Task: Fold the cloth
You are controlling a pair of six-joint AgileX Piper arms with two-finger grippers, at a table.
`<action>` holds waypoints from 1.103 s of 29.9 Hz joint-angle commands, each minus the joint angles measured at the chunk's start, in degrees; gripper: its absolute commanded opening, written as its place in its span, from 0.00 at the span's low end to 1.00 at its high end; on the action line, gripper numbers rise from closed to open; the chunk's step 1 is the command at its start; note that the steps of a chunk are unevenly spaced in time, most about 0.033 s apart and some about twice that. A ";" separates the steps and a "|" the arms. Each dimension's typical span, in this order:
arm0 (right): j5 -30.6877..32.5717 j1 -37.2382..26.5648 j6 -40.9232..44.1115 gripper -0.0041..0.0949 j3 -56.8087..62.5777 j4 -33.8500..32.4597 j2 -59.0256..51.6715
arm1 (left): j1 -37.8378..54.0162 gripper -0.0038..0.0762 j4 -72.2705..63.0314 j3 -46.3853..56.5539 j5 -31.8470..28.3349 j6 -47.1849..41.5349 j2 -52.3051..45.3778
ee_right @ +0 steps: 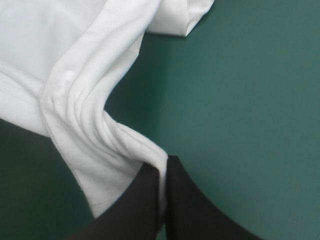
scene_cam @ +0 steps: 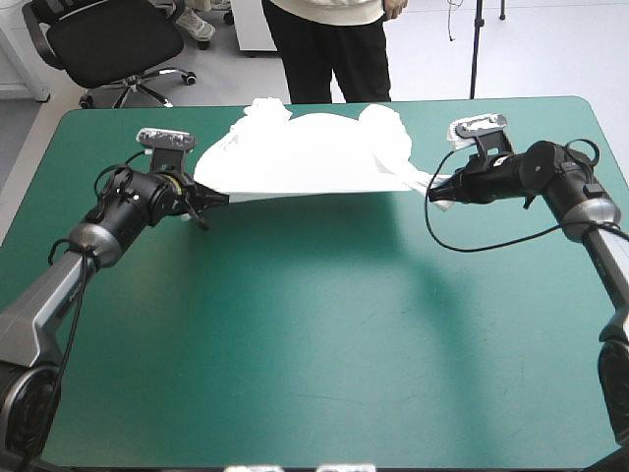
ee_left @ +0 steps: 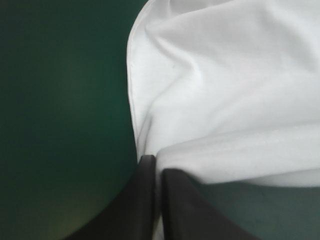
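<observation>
- The T-shirt [scene_cam: 305, 152] is held at the far half of the tabletop [scene_cam: 324, 334], close to its far edge.
- Its near edge is stretched in a line between the two end effectors, and the rest is bunched behind it.
- The left end effector [scene_cam: 222, 198] is clenched on the left end of that edge, with cloth pinched between its black fingers [ee_left: 145, 200].
- The right end effector [scene_cam: 435, 189] is clenched on the right end, where a gathered strip is pinched.
- A shadow is cast on the tabletop under the stretched edge.
</observation>
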 commanded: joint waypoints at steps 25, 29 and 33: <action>16.85 -0.91 12.91 0.02 33.90 -7.39 -46.04 | 0.27 0.03 -26.64 29.31 16.03 26.05 -34.63; 18.09 -0.91 13.81 0.02 38.81 -7.50 -47.88 | 0.27 0.03 -27.56 34.00 18.73 25.97 -35.89; 18.63 -0.91 14.22 0.02 42.05 -6.69 -48.71 | 0.27 0.03 -27.80 38.33 20.79 26.29 -37.26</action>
